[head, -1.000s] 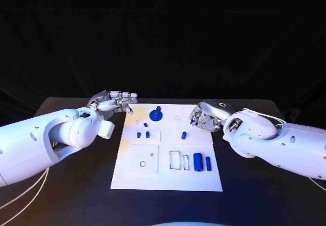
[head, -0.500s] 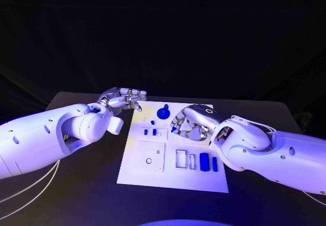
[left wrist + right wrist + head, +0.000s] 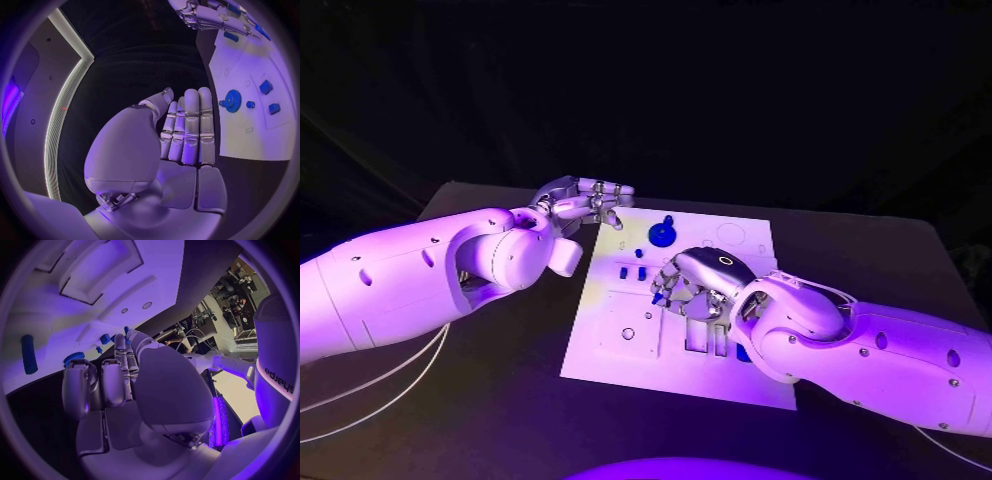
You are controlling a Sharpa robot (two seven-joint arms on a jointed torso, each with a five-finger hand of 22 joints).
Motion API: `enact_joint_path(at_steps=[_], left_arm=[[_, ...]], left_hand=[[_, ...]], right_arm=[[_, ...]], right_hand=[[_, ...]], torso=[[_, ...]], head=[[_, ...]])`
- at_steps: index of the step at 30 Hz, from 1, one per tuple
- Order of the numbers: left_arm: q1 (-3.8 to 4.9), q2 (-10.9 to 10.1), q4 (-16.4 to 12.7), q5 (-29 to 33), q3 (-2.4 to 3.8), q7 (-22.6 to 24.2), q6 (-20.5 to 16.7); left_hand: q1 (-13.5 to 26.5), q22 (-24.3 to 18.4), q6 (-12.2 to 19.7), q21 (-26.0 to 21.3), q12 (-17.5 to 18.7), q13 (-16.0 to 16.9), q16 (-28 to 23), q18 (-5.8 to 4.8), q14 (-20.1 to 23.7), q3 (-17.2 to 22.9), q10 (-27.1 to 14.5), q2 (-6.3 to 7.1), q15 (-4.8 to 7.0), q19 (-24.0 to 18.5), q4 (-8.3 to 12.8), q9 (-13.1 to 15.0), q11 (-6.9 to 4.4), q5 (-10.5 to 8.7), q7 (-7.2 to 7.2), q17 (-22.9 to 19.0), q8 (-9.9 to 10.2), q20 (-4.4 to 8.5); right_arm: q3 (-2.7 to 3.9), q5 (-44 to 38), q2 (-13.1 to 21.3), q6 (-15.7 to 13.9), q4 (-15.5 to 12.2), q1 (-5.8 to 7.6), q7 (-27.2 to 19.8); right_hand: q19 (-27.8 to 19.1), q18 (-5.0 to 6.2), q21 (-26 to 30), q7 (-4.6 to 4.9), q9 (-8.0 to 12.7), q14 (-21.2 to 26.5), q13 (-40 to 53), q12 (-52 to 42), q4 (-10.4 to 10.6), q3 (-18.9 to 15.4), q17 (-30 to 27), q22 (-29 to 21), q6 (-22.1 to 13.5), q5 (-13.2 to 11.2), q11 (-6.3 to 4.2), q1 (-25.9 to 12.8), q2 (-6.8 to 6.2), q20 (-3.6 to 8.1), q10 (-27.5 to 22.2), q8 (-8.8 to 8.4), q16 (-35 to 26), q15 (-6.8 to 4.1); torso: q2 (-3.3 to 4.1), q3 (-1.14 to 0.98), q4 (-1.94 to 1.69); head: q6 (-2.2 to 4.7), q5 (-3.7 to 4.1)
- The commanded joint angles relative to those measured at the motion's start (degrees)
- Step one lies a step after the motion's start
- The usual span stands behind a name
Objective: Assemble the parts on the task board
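The white task board [image 3: 625, 355] lies mid-table. A blue gear [image 3: 661, 236] stands near its far edge, with small blue pieces [image 3: 635, 272] just nearer. My right hand [image 3: 692, 285] hovers low over the board's middle, fingers curled down. A small blue bit [image 3: 656, 297] shows at its fingertips; whether it is held is unclear. The right wrist view shows that hand [image 3: 119, 385], a blue cylinder [image 3: 28, 354] and the gear [image 3: 74, 358]. My left hand [image 3: 589, 205] floats at the board's far left corner, fingers straight and together [image 3: 187, 125], holding nothing.
Rectangular slots [image 3: 689, 340] and a blue cylinder [image 3: 738, 350] sit on the board's near half, partly under my right forearm. A raised plate with a hole [image 3: 627, 333] is at the near left. Black table [image 3: 473, 400] surrounds the board.
My right hand has moved from the board's right edge in over its middle, covering the spot where a blue peg lay. The left hand keeps its place by the far left corner.
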State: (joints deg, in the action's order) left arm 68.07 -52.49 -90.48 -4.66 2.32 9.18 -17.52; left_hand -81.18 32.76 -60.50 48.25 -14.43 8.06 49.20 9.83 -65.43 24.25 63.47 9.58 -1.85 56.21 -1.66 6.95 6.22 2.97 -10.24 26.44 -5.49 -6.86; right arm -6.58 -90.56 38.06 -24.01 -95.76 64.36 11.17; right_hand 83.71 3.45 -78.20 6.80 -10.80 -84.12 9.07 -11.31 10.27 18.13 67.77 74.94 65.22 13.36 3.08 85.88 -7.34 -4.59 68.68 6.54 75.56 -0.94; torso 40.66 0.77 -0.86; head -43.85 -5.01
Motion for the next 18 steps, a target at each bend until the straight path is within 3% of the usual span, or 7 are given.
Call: enact_joint_path(at_steps=[1, 10, 18], left_arm=[[0.06, 0.17, -0.33, -0.2, 0.04, 0.51, 1.03], [0.06, 0.31, -0.45, -0.2, 0.04, 0.38, 1.19], [0.06, 0.35, -0.47, -0.2, 0.04, 0.01, 1.68]], left_hand=[[0.14, -0.05, 0.47, -0.32, -0.33, 0.03, -0.25, 0.68, 0.34, -0.21, -0.35, -0.51, 0.09, 0.08, 0.24, -0.08, -0.07, -0.04, -0.01, -0.08, 0.35, -0.1], [0.14, -0.05, 0.47, -0.32, -0.33, 0.03, -0.25, 0.68, 0.34, -0.21, -0.35, -0.51, 0.09, 0.08, 0.24, -0.08, -0.07, -0.04, -0.01, -0.08, 0.35, -0.1], [0.29, -0.13, 0.52, -0.44, -0.4, 0.04, -0.29, 0.67, 0.39, -0.38, -0.44, -0.54, 0.04, 0.07, 0.22, -0.1, -0.03, -0.05, -0.04, -0.17, 0.36, -0.15]], right_arm=[[-0.03, -0.18, -0.82, 1.29, 0.79, -0.58, -0.73], [-0.16, -0.76, -2.15, 2.27, 1.96, -1.57, -0.57], [-0.22, -1.99, -2.53, 2.84, 2.77, -1.94, -0.08]], right_hand=[[1.23, -0.9, -0.06, 0.06, -0.08, -1.82, -0.1, 0.39, 0.04, 0.39, -0.07, 9.91, 0.49, 0.27, -0.02, -0.47, 0.25, -0.1, 0.48, 0.02, 0.12, -0.46], [1.19, -0.88, 0.05, 0.1, -0.08, -1.8, -0.11, 0.47, 0.03, 0.44, -0.15, 9.87, 0.41, 0.34, 0.02, -0.56, 0.27, -0.1, 0.44, -0.04, 0.08, -0.44], [1.13, -0.86, 0.19, 0.21, -0.06, -1.76, -0.17, 0.69, 0.0, 0.58, -0.3, 9.83, 0.2, 0.43, 0.12, -0.85, 0.3, -0.13, 0.29, -0.22, 0.0, -0.37]], torso=[[0.01, -0.05, 0.0], [0.05, -0.06, 0.04], [0.01, -0.07, 0.06]], head=[[-0.38, -0.62], [-0.86, -1.55], [-1.01, -1.77]])
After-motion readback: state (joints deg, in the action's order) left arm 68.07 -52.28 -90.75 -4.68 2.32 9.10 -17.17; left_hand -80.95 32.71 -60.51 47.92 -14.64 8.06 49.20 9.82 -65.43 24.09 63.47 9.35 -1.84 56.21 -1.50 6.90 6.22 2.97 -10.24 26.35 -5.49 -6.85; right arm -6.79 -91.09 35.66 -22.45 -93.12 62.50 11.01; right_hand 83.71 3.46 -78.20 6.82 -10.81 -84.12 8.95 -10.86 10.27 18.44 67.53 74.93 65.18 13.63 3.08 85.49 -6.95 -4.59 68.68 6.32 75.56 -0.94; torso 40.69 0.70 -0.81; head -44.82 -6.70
